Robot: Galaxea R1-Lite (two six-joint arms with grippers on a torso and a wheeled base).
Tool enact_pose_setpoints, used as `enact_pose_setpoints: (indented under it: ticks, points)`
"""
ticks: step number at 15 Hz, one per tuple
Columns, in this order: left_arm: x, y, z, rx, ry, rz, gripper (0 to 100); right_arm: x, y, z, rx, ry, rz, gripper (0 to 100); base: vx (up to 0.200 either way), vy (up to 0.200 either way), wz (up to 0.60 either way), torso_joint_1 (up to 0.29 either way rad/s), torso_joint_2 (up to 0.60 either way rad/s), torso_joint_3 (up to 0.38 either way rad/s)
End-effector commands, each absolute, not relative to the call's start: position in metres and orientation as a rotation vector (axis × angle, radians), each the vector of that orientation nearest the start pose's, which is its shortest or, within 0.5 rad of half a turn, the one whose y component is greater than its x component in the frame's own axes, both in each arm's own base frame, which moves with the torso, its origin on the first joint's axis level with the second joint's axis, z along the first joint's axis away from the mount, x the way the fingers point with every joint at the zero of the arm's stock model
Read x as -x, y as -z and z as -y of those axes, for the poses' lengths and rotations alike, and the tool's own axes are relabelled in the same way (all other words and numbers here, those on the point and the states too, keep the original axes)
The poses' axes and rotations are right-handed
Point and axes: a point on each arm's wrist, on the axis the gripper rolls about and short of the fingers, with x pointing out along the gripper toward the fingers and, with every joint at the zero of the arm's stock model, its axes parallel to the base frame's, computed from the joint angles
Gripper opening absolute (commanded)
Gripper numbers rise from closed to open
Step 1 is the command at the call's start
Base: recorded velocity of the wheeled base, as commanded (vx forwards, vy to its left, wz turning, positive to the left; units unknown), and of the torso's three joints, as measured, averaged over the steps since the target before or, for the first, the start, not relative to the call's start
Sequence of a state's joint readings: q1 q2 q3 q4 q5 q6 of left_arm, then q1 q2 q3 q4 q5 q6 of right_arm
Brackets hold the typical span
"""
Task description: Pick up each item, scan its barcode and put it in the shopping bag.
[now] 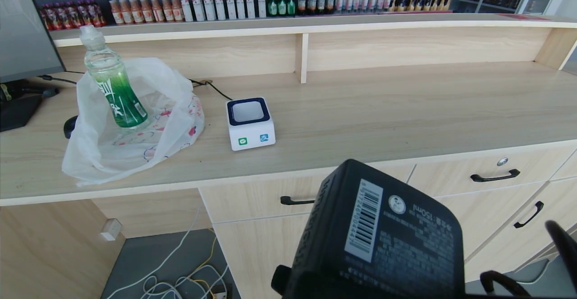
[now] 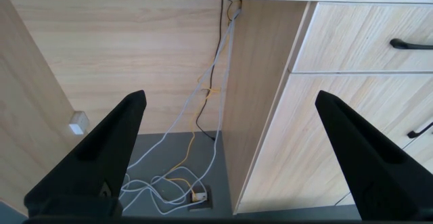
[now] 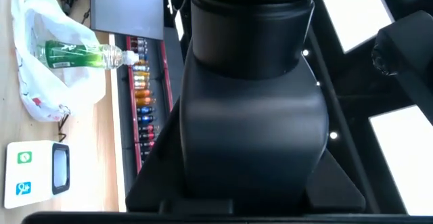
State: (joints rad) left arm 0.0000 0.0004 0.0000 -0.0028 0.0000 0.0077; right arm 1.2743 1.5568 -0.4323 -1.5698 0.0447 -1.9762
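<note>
Right gripper is clamped on a black bottle, held in the air nearer the robot than the scanner and to its right, with the barcode label facing the head camera. Left of the scanner on the worktop lies the bag, with a green bottle leaning in it. Left gripper hangs with fingers apart, about level with the worktop and facing the drawers.

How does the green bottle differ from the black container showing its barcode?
The green bottle is see-through and sits tilted in the shopping bag on the counter; the black container is opaque and up off the counter, its barcode facing the head camera.
</note>
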Motion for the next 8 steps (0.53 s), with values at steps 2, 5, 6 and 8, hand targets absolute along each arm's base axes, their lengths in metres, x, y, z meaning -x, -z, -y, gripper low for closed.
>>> enact_pose_setpoints:
  ticks: [2,5,6,8]
  points:
    - [0.0228,-0.0758,0.0000,-0.008,0.000,0.003,100,-0.0672,-0.2160,-0.2250,1.374,-0.440,1.425,0,0.000,0.000,0.00,0.000,0.00,0.000]
    - [0.0228,-0.0758,0.0000,-0.008,0.000,0.003,100,-0.0674,-0.2160,-0.2244,1.374,-0.440,1.423,0,0.000,0.000,0.00,0.000,0.00,0.000]
    - [0.0228,-0.0758,0.0000,-0.008,0.000,0.003,100,-0.0674,-0.2160,-0.2244,1.374,-0.440,1.423,0,0.000,0.000,0.00,0.000,0.00,0.000]
    - [0.0228,-0.0758,0.0000,-0.008,0.000,0.003,100,-0.0674,-0.2160,-0.2244,1.374,-0.440,1.423,0,0.000,0.000,0.00,0.000,0.00,0.000]
